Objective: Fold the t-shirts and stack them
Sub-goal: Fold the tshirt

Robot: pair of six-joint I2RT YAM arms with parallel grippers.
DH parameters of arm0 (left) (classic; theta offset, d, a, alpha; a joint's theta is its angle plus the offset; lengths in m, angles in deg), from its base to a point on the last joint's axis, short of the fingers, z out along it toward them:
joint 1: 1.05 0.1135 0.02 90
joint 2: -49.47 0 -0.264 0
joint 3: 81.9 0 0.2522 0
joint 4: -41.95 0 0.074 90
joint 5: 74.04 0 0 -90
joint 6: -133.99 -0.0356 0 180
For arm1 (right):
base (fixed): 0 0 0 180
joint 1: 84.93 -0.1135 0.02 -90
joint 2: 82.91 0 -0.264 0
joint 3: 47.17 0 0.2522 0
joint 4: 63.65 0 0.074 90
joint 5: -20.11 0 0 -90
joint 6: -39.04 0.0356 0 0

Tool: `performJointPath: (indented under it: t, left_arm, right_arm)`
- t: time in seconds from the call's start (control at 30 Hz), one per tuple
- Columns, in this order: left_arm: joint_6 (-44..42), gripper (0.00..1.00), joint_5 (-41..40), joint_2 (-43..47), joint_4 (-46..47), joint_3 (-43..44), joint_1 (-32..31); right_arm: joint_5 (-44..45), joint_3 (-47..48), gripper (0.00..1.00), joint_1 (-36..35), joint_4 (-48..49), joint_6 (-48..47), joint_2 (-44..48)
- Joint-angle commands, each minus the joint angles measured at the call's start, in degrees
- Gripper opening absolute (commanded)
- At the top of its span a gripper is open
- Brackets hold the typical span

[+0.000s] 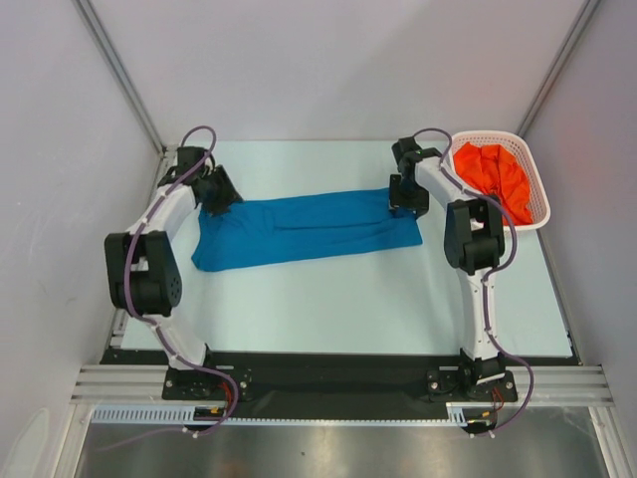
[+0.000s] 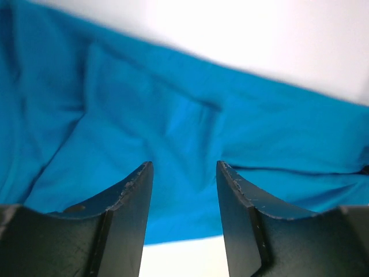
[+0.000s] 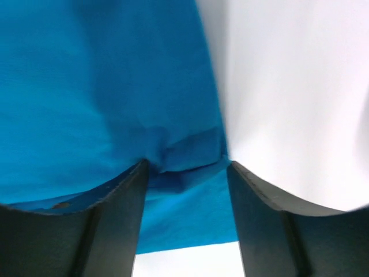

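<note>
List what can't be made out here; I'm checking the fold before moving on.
- Blue t-shirt: in the top view its far corners are covered by the left tool and right tool; collar and sleeves not discernible.
- Orange-red t-shirt: bunched in the white basket, part behind the right arm; shape unreadable.
- Wrist views: cloth blurred, cut off by frame edges; contact with the tools unclear.

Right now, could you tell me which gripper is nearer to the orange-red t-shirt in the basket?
Right. The right gripper sits just left of the orange-red t-shirt; the left gripper is across the table.
</note>
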Motion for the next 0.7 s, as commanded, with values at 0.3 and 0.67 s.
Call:
performJointPath:
  t: [0.3,0.67]
  left_arm:
    - [-6.14,0.58,-2.48,-4.32,-1.5,11.56,0.79]
    - [-11.77,0.55,3.06,-10.74,-2.56,15.86,5.1]
  right_arm:
    - [-19.61,19.79,0.81,-13.24,15.94,5.54,-4.09]
    - [-24.62,28.86,0.63,-21.68,32.99,21.89,-17.65]
